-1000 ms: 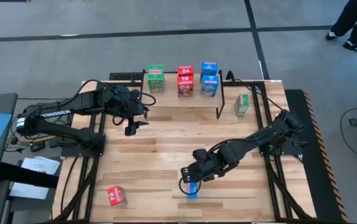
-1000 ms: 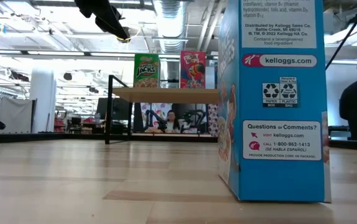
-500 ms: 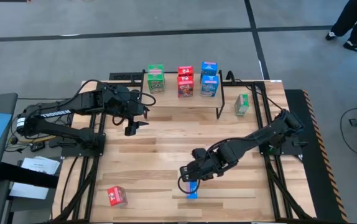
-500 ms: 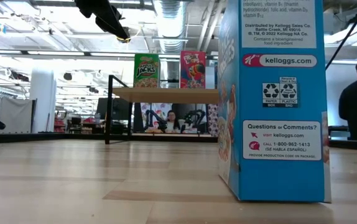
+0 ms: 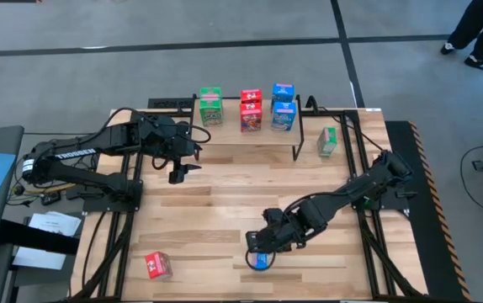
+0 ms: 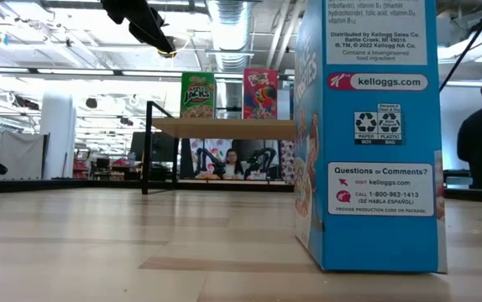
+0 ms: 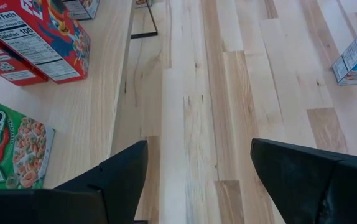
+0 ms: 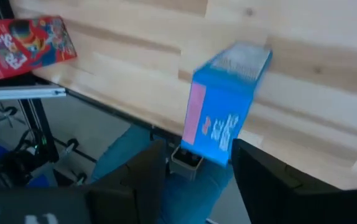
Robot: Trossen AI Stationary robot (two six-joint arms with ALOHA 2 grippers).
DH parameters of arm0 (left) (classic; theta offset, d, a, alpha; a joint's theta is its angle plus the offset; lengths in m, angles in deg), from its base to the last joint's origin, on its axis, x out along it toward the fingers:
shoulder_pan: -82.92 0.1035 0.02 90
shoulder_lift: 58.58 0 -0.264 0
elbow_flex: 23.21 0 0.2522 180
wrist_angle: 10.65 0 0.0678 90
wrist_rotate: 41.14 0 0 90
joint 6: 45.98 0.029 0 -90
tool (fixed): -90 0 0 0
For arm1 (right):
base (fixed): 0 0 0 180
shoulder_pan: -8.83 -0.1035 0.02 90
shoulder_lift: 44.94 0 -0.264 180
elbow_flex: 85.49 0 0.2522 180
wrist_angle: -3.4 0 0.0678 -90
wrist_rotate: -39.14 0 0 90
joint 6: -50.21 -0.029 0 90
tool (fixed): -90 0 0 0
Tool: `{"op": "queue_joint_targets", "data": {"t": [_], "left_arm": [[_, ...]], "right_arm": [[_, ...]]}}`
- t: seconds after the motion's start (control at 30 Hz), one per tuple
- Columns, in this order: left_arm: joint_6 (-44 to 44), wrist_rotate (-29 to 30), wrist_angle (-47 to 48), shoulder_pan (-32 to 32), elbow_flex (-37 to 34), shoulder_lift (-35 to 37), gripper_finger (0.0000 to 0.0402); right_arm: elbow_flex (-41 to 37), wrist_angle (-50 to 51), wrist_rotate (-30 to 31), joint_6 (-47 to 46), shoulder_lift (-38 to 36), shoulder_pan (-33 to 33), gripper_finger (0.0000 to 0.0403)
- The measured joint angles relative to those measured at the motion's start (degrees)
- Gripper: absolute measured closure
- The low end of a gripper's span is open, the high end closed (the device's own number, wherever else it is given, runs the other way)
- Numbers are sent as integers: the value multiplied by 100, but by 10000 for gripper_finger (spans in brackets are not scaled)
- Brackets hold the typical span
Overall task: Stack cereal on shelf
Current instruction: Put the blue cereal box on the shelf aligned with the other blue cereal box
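Blue cereal box (image 5: pixel 261 261) upright near table edge, right gripper (image 5: pixel 262 250) fingers apart astride it, left gripper (image 5: pixel 180 171) fingers apart.

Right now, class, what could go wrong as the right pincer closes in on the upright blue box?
1. The blue box stands near the table edge; a nudge from the right pincer could tip it off.
2. The shelf already holds several boxes, so placing another may knock one down.

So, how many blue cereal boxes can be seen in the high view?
3. Two blue boxes stand at the shelf's right end, one behind the other. A third blue box stands near the table's front edge, under the right gripper. None seems hidden.
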Motion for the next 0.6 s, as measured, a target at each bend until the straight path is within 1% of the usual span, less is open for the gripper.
{"op": "queue_joint_targets", "data": {"t": [0.13, 0.23, 0.37, 0.43, 0.5, 0.6], "left_arm": [[0, 0, -1, 0, 0, 0, 127], [0, -1, -1, -1, 0, 0, 127], [0, -2, -1, 0, 0, 0, 127], [0, 0, -6, 0, 0, -2, 127], [0, -2, -2, -2, 0, -2, 127], [0, -2, 53, 0, -2, -4, 127]], "right_arm": [[0, -40, 16, -105, -2, -83, 160], [0, -44, 20, -109, 29, -97, 124], [-13, -32, -1, -114, 280, -97, 73], [-1, -181, -126, -145, 383, -96, 47], [-7, -118, -141, -151, 420, -128, 25], [1, -148, -153, -249, 505, -147, 6]]}}
